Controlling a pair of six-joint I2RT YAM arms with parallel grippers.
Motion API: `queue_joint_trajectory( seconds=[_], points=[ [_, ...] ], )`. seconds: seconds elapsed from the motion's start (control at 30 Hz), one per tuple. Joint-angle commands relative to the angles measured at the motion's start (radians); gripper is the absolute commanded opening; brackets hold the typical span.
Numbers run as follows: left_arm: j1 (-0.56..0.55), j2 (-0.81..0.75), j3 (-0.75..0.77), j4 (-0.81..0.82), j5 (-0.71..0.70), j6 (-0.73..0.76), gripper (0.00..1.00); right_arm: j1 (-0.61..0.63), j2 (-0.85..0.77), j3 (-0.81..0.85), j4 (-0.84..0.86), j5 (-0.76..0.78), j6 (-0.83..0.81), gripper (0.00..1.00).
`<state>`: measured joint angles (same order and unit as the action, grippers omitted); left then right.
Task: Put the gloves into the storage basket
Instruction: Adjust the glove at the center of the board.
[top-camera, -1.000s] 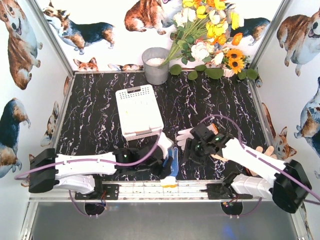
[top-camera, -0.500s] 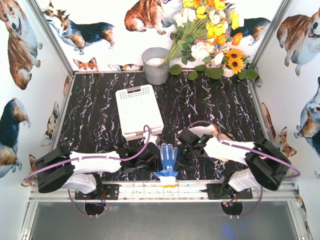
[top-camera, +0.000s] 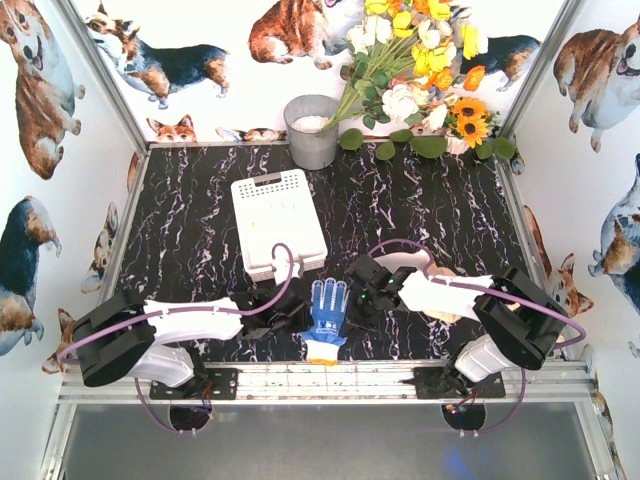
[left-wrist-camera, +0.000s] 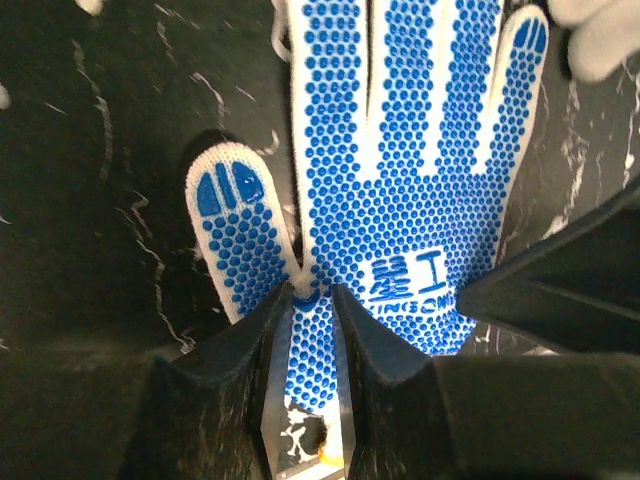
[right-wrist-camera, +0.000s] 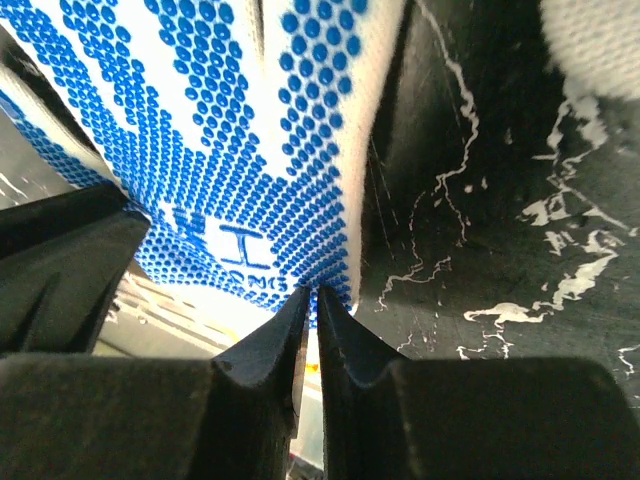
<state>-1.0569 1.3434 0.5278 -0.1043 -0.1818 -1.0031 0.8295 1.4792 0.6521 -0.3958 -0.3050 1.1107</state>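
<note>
A white glove covered in blue dots (top-camera: 328, 308) lies palm up near the table's front edge, its orange-yellow cuff (top-camera: 322, 350) toward the rail. My left gripper (top-camera: 304, 314) is shut on its left edge by the thumb crotch (left-wrist-camera: 312, 295). On the opposite edge of the same blue-dotted glove (right-wrist-camera: 230, 150), my right gripper (top-camera: 353, 300) is shut, pinching the knit (right-wrist-camera: 312, 296). The storage basket (top-camera: 278, 222), white and perforated, stands just behind and left of the glove. A plain white glove (top-camera: 397, 262) peeks out behind the right arm.
A beige glove (top-camera: 447, 302) lies partly under the right arm. A grey metal bucket (top-camera: 312, 130) and a bunch of flowers (top-camera: 420, 70) stand at the back wall. The metal rail (top-camera: 330, 378) runs right below the held glove.
Both grippers closed onto the blue-dotted glove's two edges. The right arm swung in to the left, and the glove shifted slightly away from the rail.
</note>
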Motion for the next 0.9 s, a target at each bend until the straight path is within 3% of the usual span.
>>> queue_joint_trajectory(
  seconds=[0.0,0.17,0.37,0.5,0.67,0.87],
  points=[
    [0.052,0.013,0.004,-0.075,-0.068,0.061,0.19,-0.002,0.008,0.027,-0.066,0.195,-0.023,0.13],
    [0.071,0.027,0.043,-0.107,-0.036,0.120,0.19,-0.019,0.009,0.081,-0.142,0.250,-0.094,0.13],
    [0.071,0.009,0.036,-0.038,0.039,0.134,0.27,-0.051,-0.005,0.106,-0.173,0.229,-0.127,0.15],
    [0.072,-0.030,0.094,-0.068,0.048,0.181,0.41,-0.052,-0.075,0.118,-0.179,0.158,-0.128,0.28],
    [0.073,-0.072,0.266,-0.205,0.038,0.273,0.60,-0.098,-0.222,0.159,-0.309,0.181,-0.164,0.40],
    [0.158,-0.084,0.440,-0.329,0.056,0.374,0.77,-0.351,-0.353,0.201,-0.440,0.277,-0.336,0.46]
  ],
)
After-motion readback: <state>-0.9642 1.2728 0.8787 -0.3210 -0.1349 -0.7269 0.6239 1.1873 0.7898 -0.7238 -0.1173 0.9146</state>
